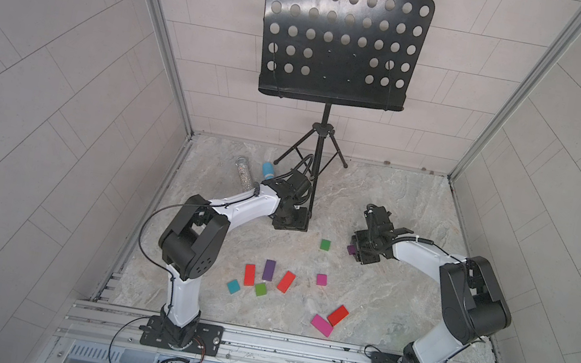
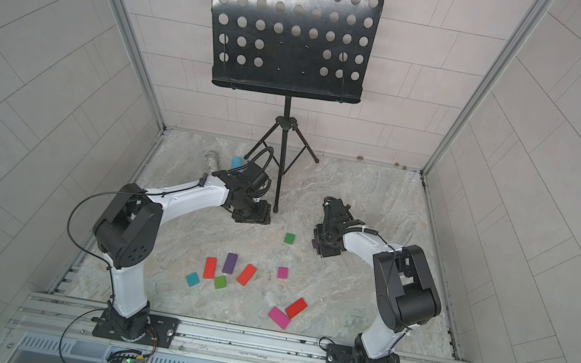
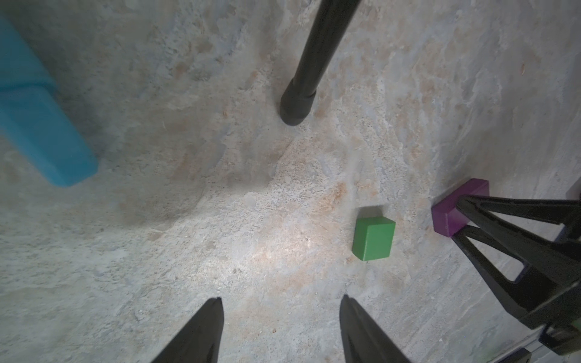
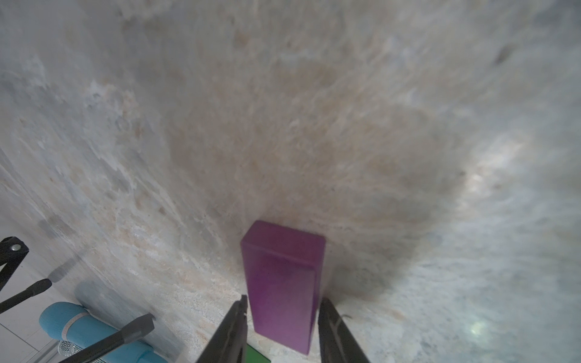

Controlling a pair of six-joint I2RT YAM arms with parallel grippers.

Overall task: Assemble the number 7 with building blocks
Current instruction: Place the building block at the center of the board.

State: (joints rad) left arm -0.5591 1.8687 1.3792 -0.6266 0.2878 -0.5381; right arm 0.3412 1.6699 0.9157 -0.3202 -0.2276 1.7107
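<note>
on the bench (image 1: 402,291): purple block (image 4: 283,283) near a green square (image 1: 325,245), magenta square (image 1: 321,279) off alone, red rectangle (image 1: 338,315) touching a magenta rectangle (image 1: 322,325), and bunched together: straight red bar (image 1: 250,274), purple bar (image 1: 269,270), tilted red bar (image 1: 286,282), teal square (image 1: 233,286), light green square (image 1: 261,289)

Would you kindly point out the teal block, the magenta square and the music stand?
teal block (image 1: 233,286): in a top view, top face centre.
magenta square (image 1: 321,279): in a top view, top face centre.
music stand (image 1: 337,65): in a top view, desk's solid middle.
</note>
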